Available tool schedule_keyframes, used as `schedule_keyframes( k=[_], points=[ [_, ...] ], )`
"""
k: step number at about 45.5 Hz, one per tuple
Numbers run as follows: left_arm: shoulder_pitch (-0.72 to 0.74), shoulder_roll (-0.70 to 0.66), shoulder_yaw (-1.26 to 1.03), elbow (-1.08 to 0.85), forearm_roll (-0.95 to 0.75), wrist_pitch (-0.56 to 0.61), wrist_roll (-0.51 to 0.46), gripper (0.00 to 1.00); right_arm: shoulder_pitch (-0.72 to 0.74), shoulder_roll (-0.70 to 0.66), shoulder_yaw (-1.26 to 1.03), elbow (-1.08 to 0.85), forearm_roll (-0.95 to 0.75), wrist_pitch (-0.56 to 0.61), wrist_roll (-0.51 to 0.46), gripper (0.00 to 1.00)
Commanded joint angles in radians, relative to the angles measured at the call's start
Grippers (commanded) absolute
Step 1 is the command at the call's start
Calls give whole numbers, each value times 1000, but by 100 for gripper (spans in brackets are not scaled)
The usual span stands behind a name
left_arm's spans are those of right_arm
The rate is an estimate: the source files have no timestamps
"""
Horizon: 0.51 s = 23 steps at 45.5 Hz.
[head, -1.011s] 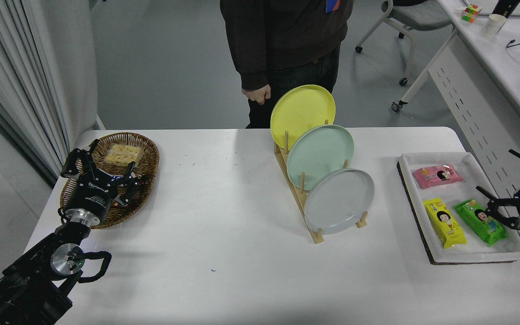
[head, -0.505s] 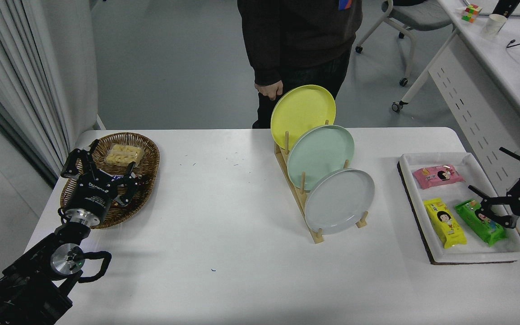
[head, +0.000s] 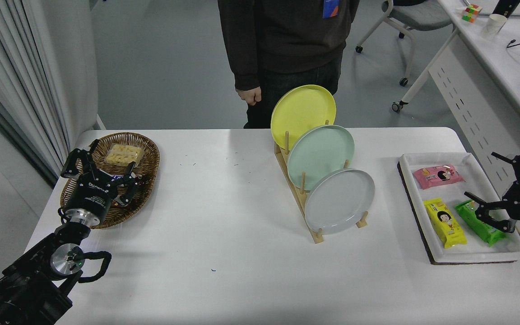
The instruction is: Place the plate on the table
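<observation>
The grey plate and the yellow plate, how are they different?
The grey plate is pale grey; the yellow plate is bright yellow. The grey plate stands in the wooden rack's nearest slot, the yellow plate in its farthest, with the mint-green plate between them. Both are round, look the same size, and stand on edge, leaning back.

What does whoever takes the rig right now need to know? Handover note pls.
Left gripper: open, parked over the wicker basket, holding nothing.
Right gripper: open, empty, above the snack tray at the right edge.
Pale grey plate: upright in the front slot of the wooden rack, untouched.
Done: nothing.
Left: grasp the plate, lift it out, lay it on the table.
</observation>
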<state>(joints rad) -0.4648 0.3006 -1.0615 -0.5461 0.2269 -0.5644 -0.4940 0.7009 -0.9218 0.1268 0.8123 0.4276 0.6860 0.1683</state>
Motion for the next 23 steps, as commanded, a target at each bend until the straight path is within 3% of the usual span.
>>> schedule_keyframes(
  k=[1,7,23],
  points=[
    [0,0,0,0,0,0,0,98,15,3,-30,16,-33,-3,-4,100],
    [0,0,0,0,0,0,0,98,63,4,-30,31,-161,1,-6,100],
    [0,0,0,0,0,0,0,98,66,12,7,19,-167,-6,-7,100]
  ],
)
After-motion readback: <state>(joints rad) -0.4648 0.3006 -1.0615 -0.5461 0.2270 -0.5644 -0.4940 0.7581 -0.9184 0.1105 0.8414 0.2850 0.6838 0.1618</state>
